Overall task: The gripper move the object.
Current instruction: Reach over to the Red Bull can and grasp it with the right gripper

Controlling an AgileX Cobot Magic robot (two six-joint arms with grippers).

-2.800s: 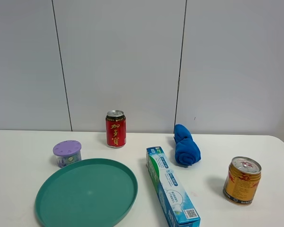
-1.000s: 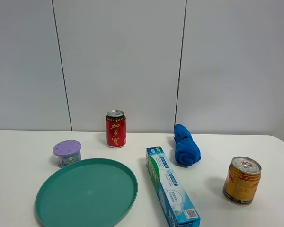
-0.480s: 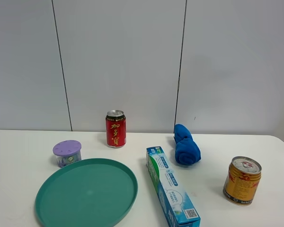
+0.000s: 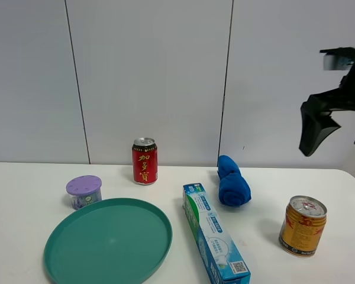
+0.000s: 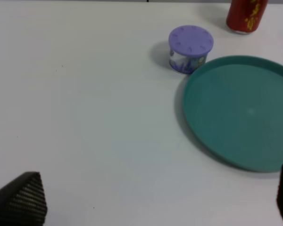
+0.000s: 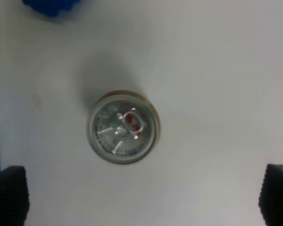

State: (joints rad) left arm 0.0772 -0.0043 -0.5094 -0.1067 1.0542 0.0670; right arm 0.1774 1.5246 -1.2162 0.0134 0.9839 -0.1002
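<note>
The right gripper (image 4: 337, 135), jaws spread wide and empty, hangs high above the gold can (image 4: 302, 226), which stands upright on the table (image 4: 23, 177) below and to the left of it, so the gripper still has to move left as it descends for a side grasp.
</note>
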